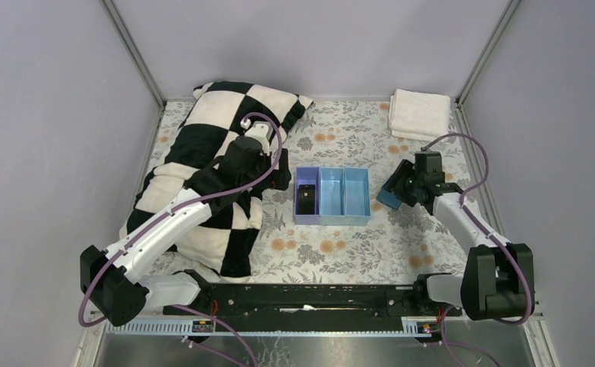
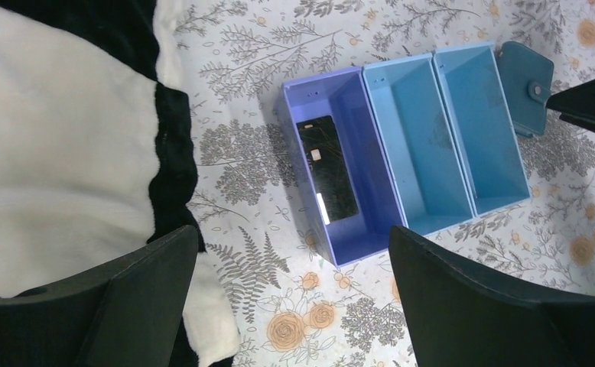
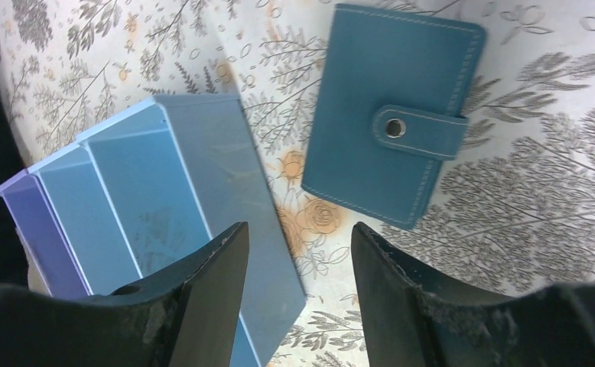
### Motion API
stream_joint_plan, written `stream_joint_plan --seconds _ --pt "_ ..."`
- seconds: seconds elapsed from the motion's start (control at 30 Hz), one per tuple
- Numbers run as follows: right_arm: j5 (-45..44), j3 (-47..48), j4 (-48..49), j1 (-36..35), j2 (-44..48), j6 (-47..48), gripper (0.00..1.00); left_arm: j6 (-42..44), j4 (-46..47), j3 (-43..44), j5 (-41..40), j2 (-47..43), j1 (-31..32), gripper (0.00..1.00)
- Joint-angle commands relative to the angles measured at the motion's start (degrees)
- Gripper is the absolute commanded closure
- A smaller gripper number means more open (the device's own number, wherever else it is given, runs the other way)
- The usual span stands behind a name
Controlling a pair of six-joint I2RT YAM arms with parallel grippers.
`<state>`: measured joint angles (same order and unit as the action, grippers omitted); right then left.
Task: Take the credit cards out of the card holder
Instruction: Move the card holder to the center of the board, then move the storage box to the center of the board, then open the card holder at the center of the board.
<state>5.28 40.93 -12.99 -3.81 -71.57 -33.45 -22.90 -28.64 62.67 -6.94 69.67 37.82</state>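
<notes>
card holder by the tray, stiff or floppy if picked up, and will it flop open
The card holder looks like soft stitched material, so it would probably bend a little rather than stay rigid. Its snap strap is fastened, so it likely stays shut when lifted. Thin and flat on the floral cloth, it may slide if pushed.

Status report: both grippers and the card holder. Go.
Left gripper open, near tray. Right gripper open above card holder, snapped shut beside tray. One dark card in tray's lavender bin. Path unobstructed.
</notes>
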Motion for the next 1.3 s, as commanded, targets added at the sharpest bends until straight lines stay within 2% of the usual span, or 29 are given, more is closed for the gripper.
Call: stream_joint_plan --seconds 0.0,0.43,0.67,0.73,0.87,1.0,1.17,1.27 --pt "3.9 2.0 2.4 -2.4 -2.6 -0.4 0.41 1.0 1.1 3.7 -4.4 -2.4 -0.1 0.01" --pt "8.3 2.4 7.2 -11.6 -8.9 -3.2 0.4 -0.5 0.6 4.6 -3.9 -1.9 -0.1 0.01" --pt "10.5 4.6 7.6 -15.2 -11.4 -2.8 0.4 -2.6 1.4 4.5 -0.8 0.5 0.0 0.01" --pt "7.5 6.1 4.5 -15.1 -10.9 -0.5 0.39 -3.7 1.0 4.7 -1.7 1.4 0.0 0.01" --pt "-4.2 8.8 -3.1 -14.6 -8.8 3.8 0.38 -4.3 -0.5 5.8 -1.6 3.2 0.4 0.01" --pt "-11.8 8.8 -4.9 -11.1 -7.8 4.1 0.38 -5.3 -0.5 7.1 -5.4 6.5 3.3 0.01" --pt "-21.5 12.8 -8.1 -8.4 -12.2 4.5 0.38 -6.0 -2.3 12.6 -7.2 13.1 8.3 0.01" --pt "-24.9 15.6 -9.5 -8.4 -15.6 6.1 0.38 -2.0 -0.2 13.1 -9.1 15.2 11.5 0.01"
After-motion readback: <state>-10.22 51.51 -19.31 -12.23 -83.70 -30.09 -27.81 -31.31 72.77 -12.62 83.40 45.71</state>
